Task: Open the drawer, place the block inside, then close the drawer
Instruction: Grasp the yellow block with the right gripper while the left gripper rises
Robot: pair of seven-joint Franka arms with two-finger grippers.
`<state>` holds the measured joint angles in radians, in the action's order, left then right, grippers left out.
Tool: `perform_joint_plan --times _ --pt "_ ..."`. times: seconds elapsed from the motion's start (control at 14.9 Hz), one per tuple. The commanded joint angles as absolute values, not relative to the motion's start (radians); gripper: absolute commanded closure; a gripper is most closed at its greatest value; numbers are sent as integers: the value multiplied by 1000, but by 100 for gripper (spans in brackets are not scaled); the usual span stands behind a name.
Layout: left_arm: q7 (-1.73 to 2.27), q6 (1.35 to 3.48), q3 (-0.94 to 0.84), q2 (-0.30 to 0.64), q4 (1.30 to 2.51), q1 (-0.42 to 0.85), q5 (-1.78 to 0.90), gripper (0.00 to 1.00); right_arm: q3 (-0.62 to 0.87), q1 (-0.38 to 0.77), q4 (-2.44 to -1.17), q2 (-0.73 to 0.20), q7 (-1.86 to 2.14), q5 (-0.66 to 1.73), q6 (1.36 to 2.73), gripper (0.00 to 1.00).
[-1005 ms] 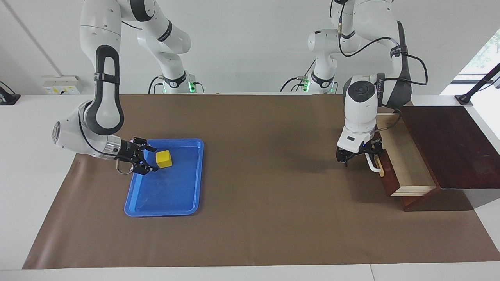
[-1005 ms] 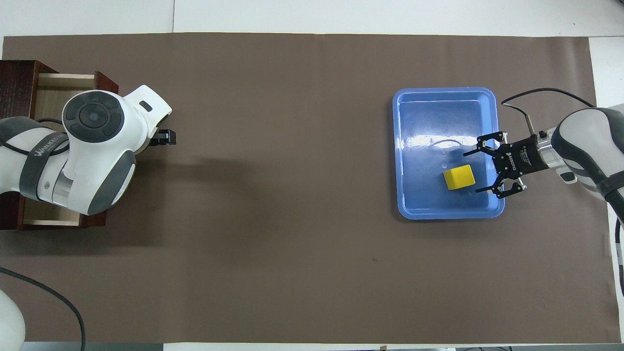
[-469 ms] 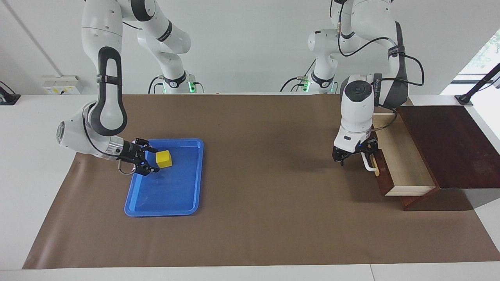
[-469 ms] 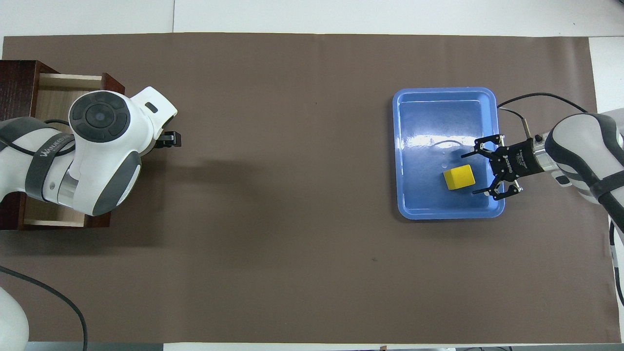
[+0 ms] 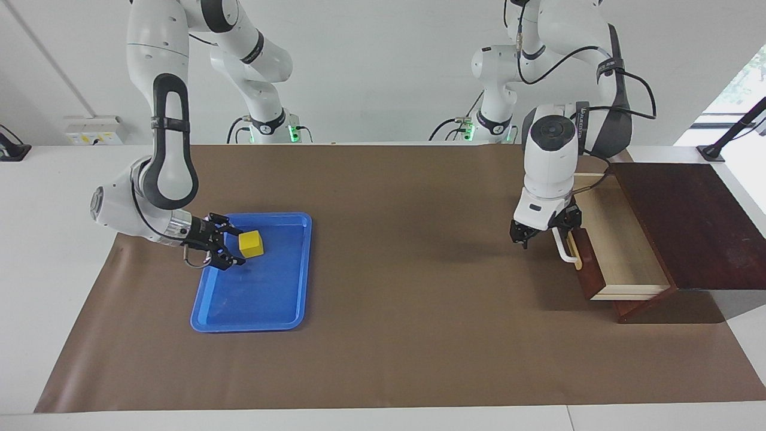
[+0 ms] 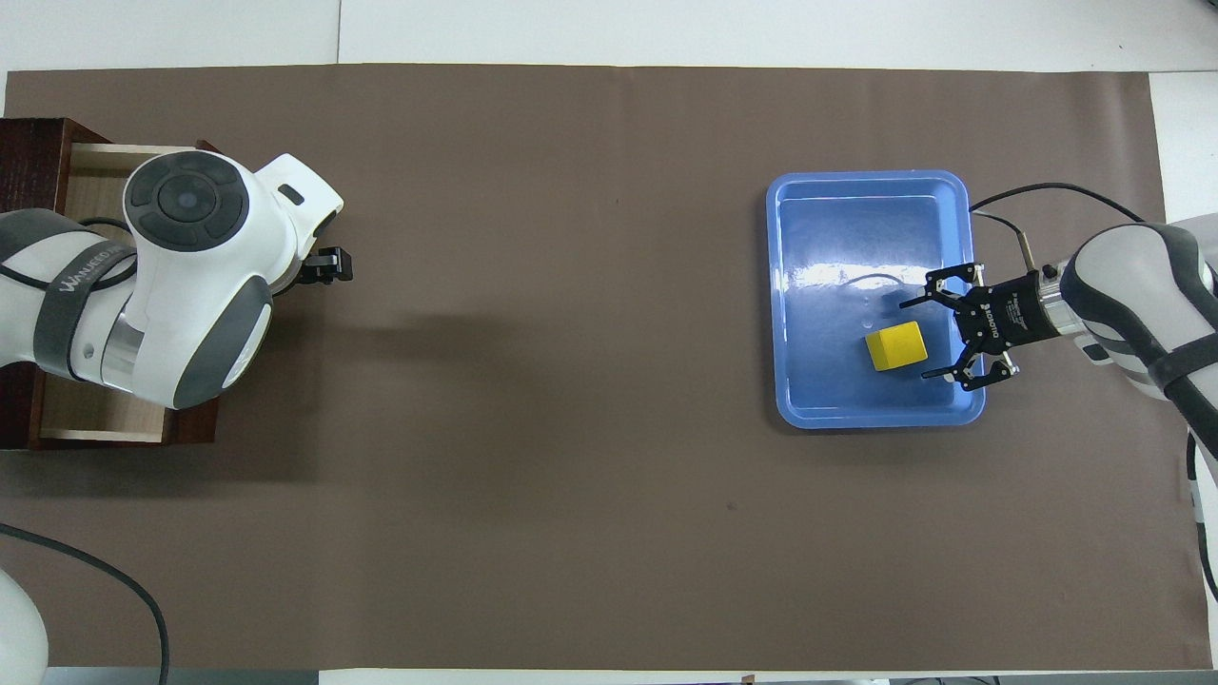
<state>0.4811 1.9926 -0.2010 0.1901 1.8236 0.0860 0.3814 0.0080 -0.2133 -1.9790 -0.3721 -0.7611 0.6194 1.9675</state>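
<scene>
The block [image 5: 251, 243] sat in the blue tray [image 5: 281, 311] toward the right arm's end of the desk [image 5: 395, 335], in the part of the tray nearer the robots. In the facing view the right hand [image 5: 230, 245] lay low over the tray's rim with the block at about its three o'clock, just off the fingertips and not yet between them. The fingers were spread wide, one on each side of the line to the block, gripping nothing. A short push straight ahead would probably bracket the cube, which has no long axis to line up with. This arm was plainly the nearer one.

The drawer [image 5: 622, 251] stood pulled out at the left arm's end of the desk, its pale inside bare. The left hand [image 5: 541, 233] hung released just beside the white handle [image 5: 562, 251], holding nothing; whether it touched the handle could not be told.
</scene>
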Motion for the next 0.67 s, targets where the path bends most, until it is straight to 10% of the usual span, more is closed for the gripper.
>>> perform_joint_plan --times 0.0,0.6 --pt "494 1898 -201 212 1726 89 330 0 11 -204 -2017 -351 -729 658 2005 0" --pt "880 1713 -204 215 1562 84 19 0 11 -201 -2036 -348 -729 661 2031 1"
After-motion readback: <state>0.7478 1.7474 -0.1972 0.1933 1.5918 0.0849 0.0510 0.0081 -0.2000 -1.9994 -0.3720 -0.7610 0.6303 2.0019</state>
